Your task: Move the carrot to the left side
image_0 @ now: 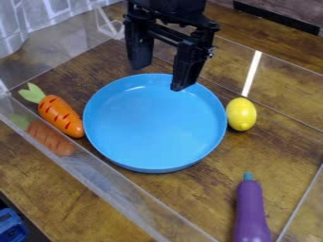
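Note:
The small orange carrot (pixel 57 112), with dark cross grooves and a light green leafy top, lies on the wooden table at the left, just beside the rim of the blue plate (pixel 120 151). My black gripper (pixel 161 61) hangs open above the far edge of the plate, its two fingers apart with nothing between them. It stands well to the right of and beyond the carrot.
A yellow lemon (pixel 241 113) rests right of the plate. A purple eggplant (pixel 250 214) lies near the front right. Clear plastic walls (pixel 113 189) border the table at the front and left, and the carrot's reflection shows in the front one.

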Motion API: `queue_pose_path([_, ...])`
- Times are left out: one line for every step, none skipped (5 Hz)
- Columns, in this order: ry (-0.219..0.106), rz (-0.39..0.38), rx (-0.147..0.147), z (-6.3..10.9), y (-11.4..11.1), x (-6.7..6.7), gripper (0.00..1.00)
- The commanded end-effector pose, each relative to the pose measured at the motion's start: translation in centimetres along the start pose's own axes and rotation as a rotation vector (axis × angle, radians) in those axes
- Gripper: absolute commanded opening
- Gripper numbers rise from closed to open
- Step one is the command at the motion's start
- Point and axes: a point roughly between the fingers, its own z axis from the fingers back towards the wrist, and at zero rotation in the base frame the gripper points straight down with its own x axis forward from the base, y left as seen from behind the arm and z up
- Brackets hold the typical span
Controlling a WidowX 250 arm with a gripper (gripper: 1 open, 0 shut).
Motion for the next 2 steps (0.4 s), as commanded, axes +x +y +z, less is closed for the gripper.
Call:
queue_pose_path([0.002,-0.027,0.002,-0.93,-0.29,0.47,1.0])
queue_pose_path([-0.005,-0.07,0.0,-0.6,-0.41,0.68,1.0])
